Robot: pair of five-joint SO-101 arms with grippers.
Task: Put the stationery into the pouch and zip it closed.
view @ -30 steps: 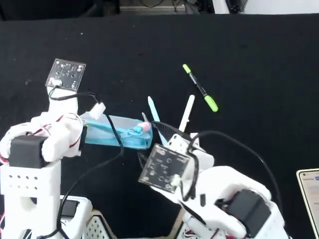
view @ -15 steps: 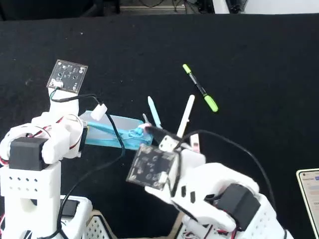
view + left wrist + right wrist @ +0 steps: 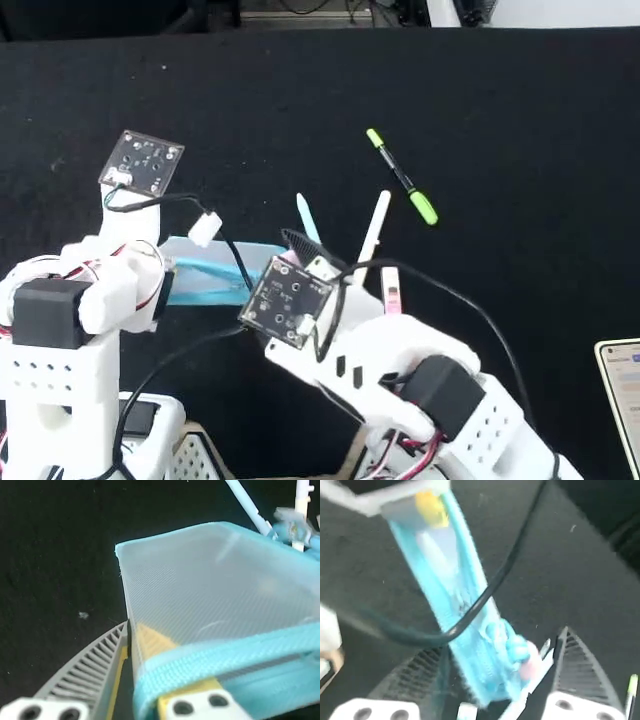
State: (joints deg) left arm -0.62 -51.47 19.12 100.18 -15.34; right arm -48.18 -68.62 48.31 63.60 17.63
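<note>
Right hand [image 3: 505, 642] sits nearest, its fingers spread either side of the pouch [image 3: 447, 587] at its zip end. It straddles the blue cord zip pull [image 3: 512, 647] and its pink bead but is not yet pinching it. At the pouch's opposite end the left hand [image 3: 131, 630] is pressed together on the mesh, with a yellow pad showing through. The pouch is held up off the black counter [image 3: 520, 120] between the two hands, and a black cable [image 3: 485, 605] crosses over it.

A small pink-and-white piece [image 3: 390, 290] lies beside the pouch's zip end. Just beyond that end are a pale blue pen [image 3: 308, 220] and a white pen [image 3: 375, 225], fanned apart. Farthest off is a green highlighter [image 3: 400, 178], well apart from the pouch.

All the stationery is outside the pouch, so the step in hand is probably working the zip. The spread fingers should close squarely on the cord pull rather than on the fabric. They should then draw it straight along the zip line while the left hand anchors the far end. The cable could snag the pull, so it needs to be kept clear.

Compared with a second ago, the right arm has swung in toward the pouch and now covers the pink bead in the high view. The pink-and-white piece, hidden under that arm before, has come into sight. The left arm has shifted only slightly.
</note>
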